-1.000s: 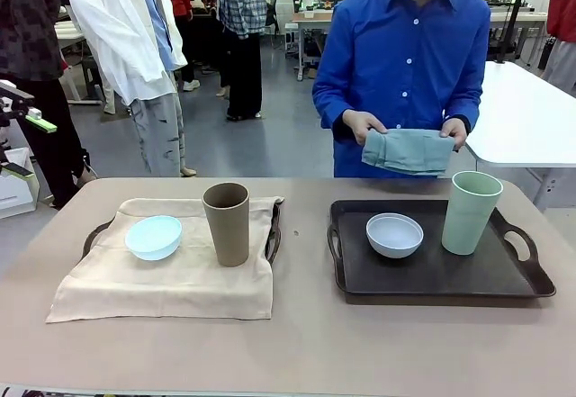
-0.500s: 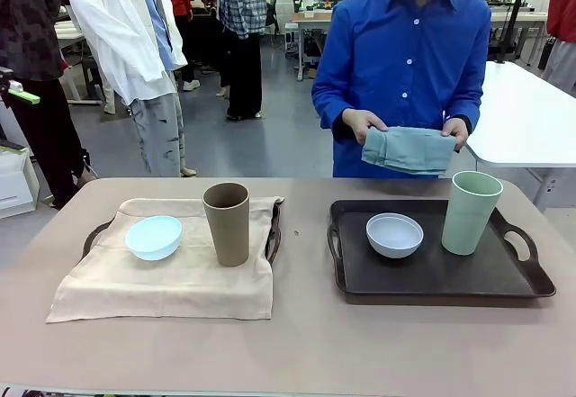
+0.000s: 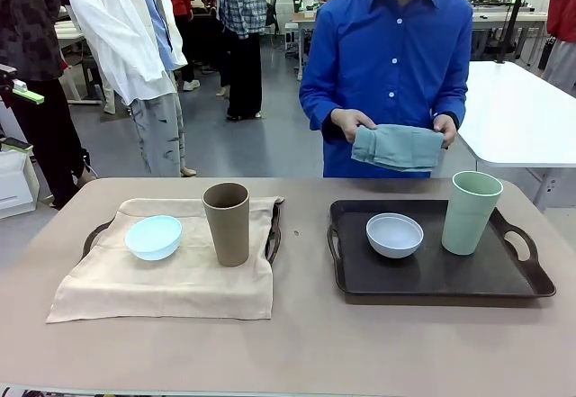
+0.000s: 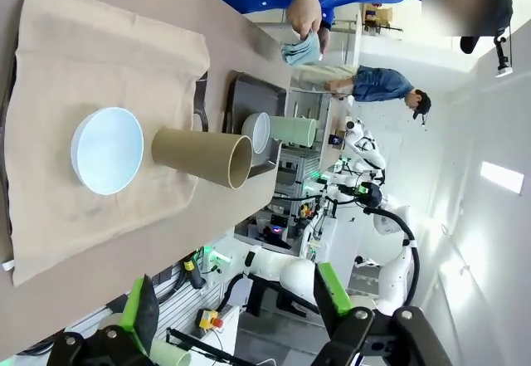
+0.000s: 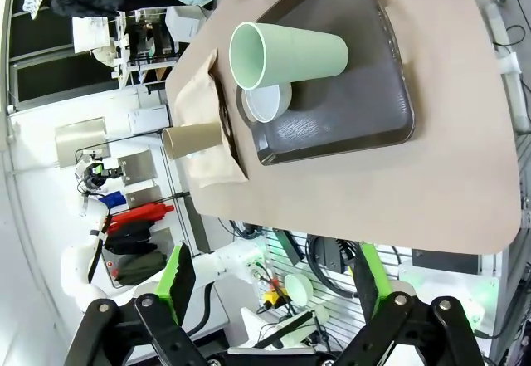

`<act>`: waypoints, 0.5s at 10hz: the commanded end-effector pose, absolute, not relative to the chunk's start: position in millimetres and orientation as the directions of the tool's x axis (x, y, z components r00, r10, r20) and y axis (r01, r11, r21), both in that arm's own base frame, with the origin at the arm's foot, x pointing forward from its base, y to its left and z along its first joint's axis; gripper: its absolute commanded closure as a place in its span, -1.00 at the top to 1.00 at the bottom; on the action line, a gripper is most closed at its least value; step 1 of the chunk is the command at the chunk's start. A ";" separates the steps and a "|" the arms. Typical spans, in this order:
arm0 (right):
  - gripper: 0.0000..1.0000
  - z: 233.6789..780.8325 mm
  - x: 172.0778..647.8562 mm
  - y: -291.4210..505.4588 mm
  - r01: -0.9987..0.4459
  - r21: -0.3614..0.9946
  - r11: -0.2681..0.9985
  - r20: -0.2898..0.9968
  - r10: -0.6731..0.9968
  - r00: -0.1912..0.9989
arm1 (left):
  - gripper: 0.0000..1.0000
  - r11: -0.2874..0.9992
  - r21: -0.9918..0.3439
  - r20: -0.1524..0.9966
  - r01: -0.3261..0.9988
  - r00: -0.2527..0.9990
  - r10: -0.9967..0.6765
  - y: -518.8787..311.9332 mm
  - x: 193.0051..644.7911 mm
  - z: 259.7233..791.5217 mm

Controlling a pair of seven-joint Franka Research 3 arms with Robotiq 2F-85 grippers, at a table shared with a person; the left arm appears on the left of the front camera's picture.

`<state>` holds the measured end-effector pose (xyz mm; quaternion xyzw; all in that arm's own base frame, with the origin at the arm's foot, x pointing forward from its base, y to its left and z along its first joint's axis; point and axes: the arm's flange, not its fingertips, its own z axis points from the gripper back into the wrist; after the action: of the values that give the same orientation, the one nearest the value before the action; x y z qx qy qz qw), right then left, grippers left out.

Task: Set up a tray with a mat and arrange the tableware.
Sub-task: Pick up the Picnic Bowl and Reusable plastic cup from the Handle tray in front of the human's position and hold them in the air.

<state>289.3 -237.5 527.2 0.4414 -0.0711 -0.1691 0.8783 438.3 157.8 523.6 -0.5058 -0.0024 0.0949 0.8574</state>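
- While a folded teal cloth (image 3: 396,146) is being held in the person's hands (image 3: 349,124) beyond the far edge of the table (image 3: 306,343), it is being carried slightly toward the table's left end compared with a moment ago. Nothing on the table itself is being moved.
- One tray (image 3: 90,235) is already being covered by a beige mat (image 3: 171,280). A pale blue bowl (image 3: 154,237) is sitting near the mat's left edge, and a brown cup (image 3: 227,223) is standing upright just beside it, right of the mat's middle.
- The dark second tray (image 3: 432,275) is being left bare of any mat. A white bowl (image 3: 394,234) is resting in its left half and a pale green cup (image 3: 470,212) is standing upright near its far right corner.
- The left gripper (image 4: 236,295) is being held well clear of the table with its fingers spread wide and nothing between them.
- The right gripper (image 5: 274,281) is likewise being kept spread wide and empty, well apart from the dark second tray.
- The small shift of the cloth is being read as preparation rather than placement: the cloth is probably being readied as the mat for the dark second tray. By that reading the task is being judged about half done, and the white bowl and pale green cup would need lifting off before a mat could be laid there.
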 end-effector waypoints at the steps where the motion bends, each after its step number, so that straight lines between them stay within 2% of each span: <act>1: 1.00 529.5 290.4 -239.1 0.227 0.804 0.550 -0.020 -0.356 0.934 | 1.00 0.465 -0.866 -0.112 -0.185 0.977 0.180 159.1 437.9 525.7; 5: 1.00 529.5 290.4 -239.1 0.227 0.804 0.550 -0.020 -0.356 0.934 | 1.00 0.465 -0.866 -0.112 -0.185 0.977 0.180 159.1 437.9 525.7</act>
<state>289.9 -236.8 527.6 0.4407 -0.0708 -0.1683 0.8789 438.1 158.7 523.1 -0.5059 -0.0003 0.0997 0.8568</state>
